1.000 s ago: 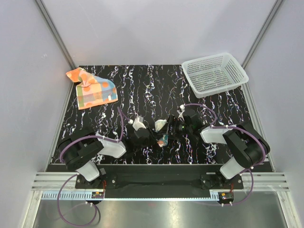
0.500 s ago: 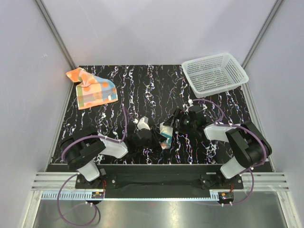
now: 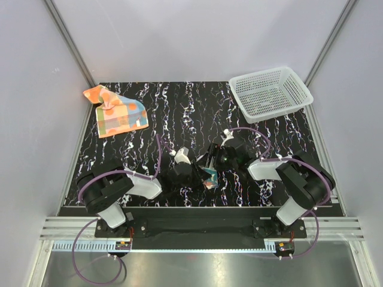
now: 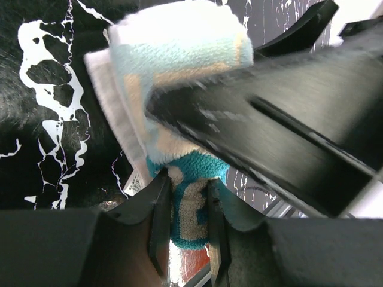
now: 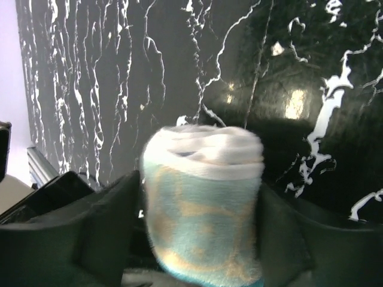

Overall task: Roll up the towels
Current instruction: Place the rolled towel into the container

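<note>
The cream towel with teal lettering (image 3: 209, 174) is rolled into a tight cylinder near the table's front middle. My right gripper (image 3: 210, 162) is closing around the roll (image 5: 202, 203), its fingers (image 5: 102, 221) on both sides. My left gripper (image 3: 197, 174) pinches the roll's teal end (image 4: 188, 206) between its fingers (image 4: 159, 215). The roll's cream body (image 4: 179, 72) lies partly behind the right gripper's finger. The orange patchwork towel (image 3: 115, 112) lies crumpled flat at the table's far left, away from both grippers.
A white mesh basket (image 3: 270, 92) stands at the far right corner. The black marbled table (image 3: 185, 113) stretches between the orange towel and the basket. Purple cables loop over both arms.
The right gripper has closed in around the roll. The left gripper has shifted slightly right toward it. The roll is now more covered by both grippers.
</note>
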{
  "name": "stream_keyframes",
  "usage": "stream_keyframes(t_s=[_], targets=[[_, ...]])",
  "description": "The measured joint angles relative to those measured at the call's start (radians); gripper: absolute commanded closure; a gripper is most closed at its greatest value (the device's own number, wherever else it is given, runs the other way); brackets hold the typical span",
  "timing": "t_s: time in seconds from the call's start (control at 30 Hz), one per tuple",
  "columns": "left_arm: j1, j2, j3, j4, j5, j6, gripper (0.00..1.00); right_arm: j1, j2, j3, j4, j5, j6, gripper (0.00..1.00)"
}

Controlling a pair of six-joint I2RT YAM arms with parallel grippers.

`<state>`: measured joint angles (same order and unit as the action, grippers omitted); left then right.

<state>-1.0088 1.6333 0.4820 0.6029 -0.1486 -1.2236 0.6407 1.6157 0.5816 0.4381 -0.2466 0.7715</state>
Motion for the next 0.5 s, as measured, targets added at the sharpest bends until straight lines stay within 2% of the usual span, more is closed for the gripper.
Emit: stream_keyframes(t_s=[0.03,0.07,0.17,0.2,0.23,0.27,0.33,0.37,0.5], targets=[[0.000,0.000,0.000,-0.001,0.000,0.000,1.00,0.000,0.011,-0.001,0.013,0.003,0.005,0.42],[0.000,-0.001,0.000,-0.002,0.000,0.000,1.00,0.000,0.021,-0.001,0.016,0.011,0.008,0.61],[0.000,-0.002,0.000,-0.004,0.000,0.000,1.00,0.000,0.039,-0.001,0.022,0.022,0.014,0.83],[0.000,-0.002,0.000,-0.004,0.000,0.000,0.98,0.000,0.039,-0.001,0.021,0.023,0.014,0.92],[0.000,-0.002,0.000,-0.005,0.000,0.000,0.92,0.000,0.039,-0.001,0.020,0.024,0.013,0.98],[0.000,-0.002,0.000,-0.005,0.000,0.000,0.74,0.000,0.039,0.000,0.012,0.026,0.012,1.00],[0.000,-0.005,0.003,-0.014,0.000,0.003,0.63,0.000,0.034,0.020,-0.031,0.028,-0.003,1.00],[0.000,-0.010,0.007,-0.024,0.002,0.007,0.55,0.000,0.031,0.036,-0.064,0.028,-0.014,1.00],[0.000,-0.066,0.020,-0.116,0.008,0.045,0.41,-0.024,0.003,0.129,-0.255,-0.011,-0.083,1.00]])
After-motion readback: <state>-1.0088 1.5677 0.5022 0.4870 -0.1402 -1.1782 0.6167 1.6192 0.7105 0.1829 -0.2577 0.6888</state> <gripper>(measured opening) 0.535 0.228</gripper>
